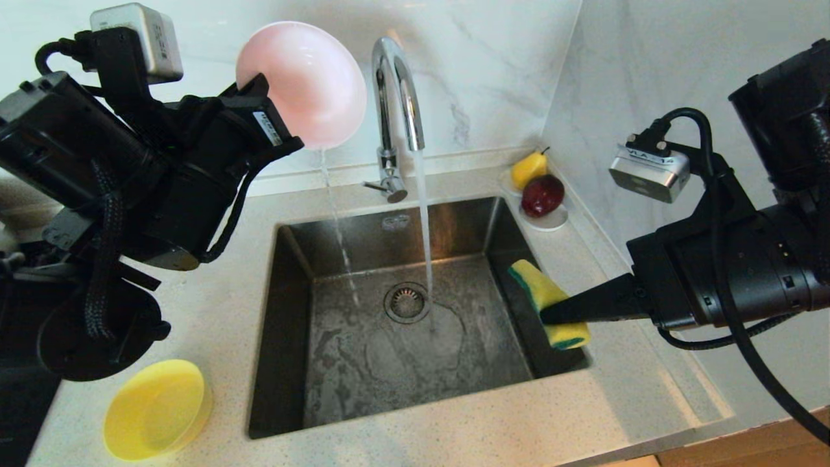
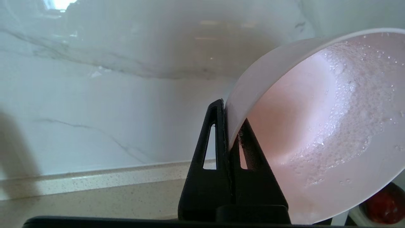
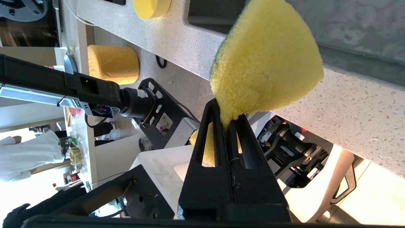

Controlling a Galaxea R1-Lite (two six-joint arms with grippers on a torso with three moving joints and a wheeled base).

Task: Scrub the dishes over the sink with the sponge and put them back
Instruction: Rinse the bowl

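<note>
Over sink (image 1: 389, 363): left claw (image 2: 228, 133) pinches pink bowl (image 1: 301, 81) rim (tilted).

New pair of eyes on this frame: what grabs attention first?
The pink bowl, tipped high beside the tap in the left claw, spills a thin stream into the sink while the tap runs too. At the sink's right edge the right claw pinches the yellow sponge. A yellow bowl sits on the near-left counter.

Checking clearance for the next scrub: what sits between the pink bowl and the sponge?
In the head view, the tap and its running stream stand between the pink bowl and the sponge, over the open sink.
</note>
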